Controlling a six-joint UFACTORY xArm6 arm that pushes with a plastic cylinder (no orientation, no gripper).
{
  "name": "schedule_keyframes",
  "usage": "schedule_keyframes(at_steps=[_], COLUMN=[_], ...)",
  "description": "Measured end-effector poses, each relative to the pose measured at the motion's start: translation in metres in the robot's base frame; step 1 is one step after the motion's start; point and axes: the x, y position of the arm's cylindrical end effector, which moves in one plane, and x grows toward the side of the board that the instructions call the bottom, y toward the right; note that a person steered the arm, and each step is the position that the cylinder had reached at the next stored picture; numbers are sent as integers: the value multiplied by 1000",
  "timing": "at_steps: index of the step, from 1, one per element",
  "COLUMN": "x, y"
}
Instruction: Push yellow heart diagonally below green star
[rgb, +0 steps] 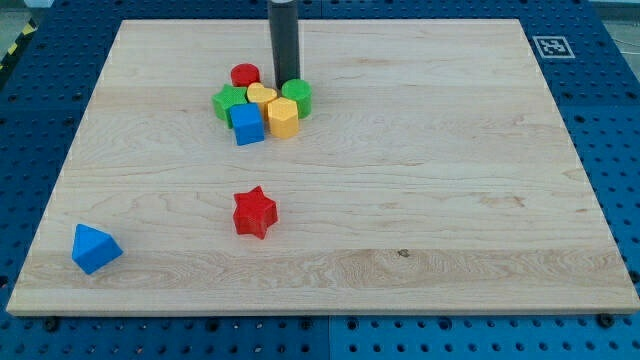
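The yellow heart (261, 95) sits in a tight cluster near the view's top centre. The green star (229, 101) touches it on its left. My tip (287, 82) stands at the cluster's top edge, just up and right of the yellow heart, between the red cylinder (245, 74) and the green cylinder (297, 97). A yellow hexagon (283, 117) and a blue cube (247, 124) lie right below the heart.
A red star (254, 212) lies alone below the cluster, near the board's middle. A blue triangular block (95, 249) lies at the bottom left. The wooden board (450, 180) has an edge all round, with a marker tag (550, 45) at its top right corner.
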Motion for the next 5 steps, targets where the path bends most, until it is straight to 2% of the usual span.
schedule_keyframes(at_steps=[2, 5], x=[44, 59], y=[-28, -53])
